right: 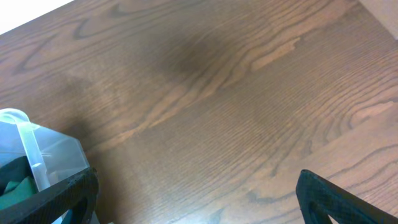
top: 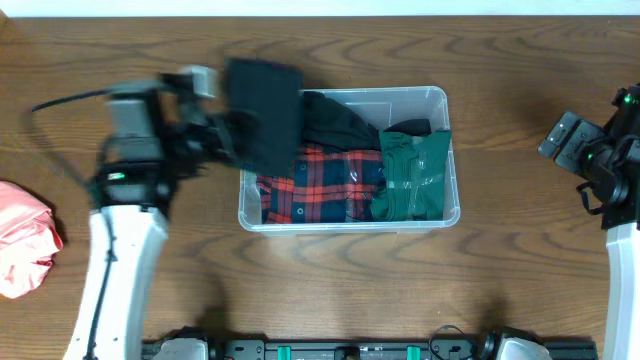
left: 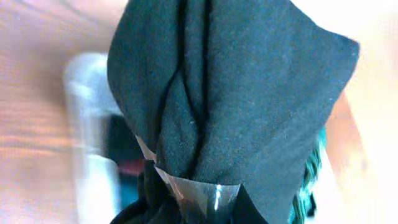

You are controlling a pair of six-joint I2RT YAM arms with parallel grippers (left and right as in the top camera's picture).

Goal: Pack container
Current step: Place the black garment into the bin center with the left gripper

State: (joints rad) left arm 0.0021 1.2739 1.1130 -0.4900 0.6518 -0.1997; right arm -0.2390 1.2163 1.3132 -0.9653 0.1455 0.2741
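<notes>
One cloth (top: 265, 110) above container (top: 350, 226) rim

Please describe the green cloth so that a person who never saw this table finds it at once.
Find the clear container in the middle of the wooden table. At its end nearer the right arm lies a folded green garment. Its neighbours are a red plaid shirt and a black garment; only it is green.

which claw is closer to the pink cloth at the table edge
Left. The left claw, holding a dark garment over the container's left end, is on the pink cloth's side. The right claw sits past the container's right end, much farther away.
</notes>
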